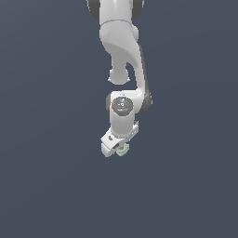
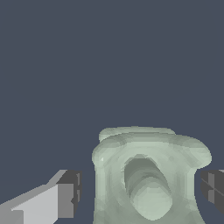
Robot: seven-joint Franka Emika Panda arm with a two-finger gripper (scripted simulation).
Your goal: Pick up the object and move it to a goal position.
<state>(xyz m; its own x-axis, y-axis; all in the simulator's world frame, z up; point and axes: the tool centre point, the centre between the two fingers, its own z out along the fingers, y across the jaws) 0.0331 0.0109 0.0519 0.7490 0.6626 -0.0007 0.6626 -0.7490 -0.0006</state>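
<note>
The object (image 2: pixel 148 175) is a pale grey-green lumpy item with a rounded peg sticking up from its centre, and it fills the near part of the wrist view. It sits between the two dark pads of my gripper (image 2: pixel 140 194). One fingertip (image 2: pixel 68 197) stands a small gap away from it. The other fingertip (image 2: pixel 213 188) is at or very near its opposite edge. The jaws are spread around the object, not pressed on both sides. In the exterior view the object (image 1: pixel 122 150) peeks out just under the gripper (image 1: pixel 116 149), which points down from the white arm.
A plain dark blue-grey floor (image 1: pixel 51 176) lies all around. The white arm (image 1: pixel 122 51) reaches down from the top of the exterior view. No other objects show.
</note>
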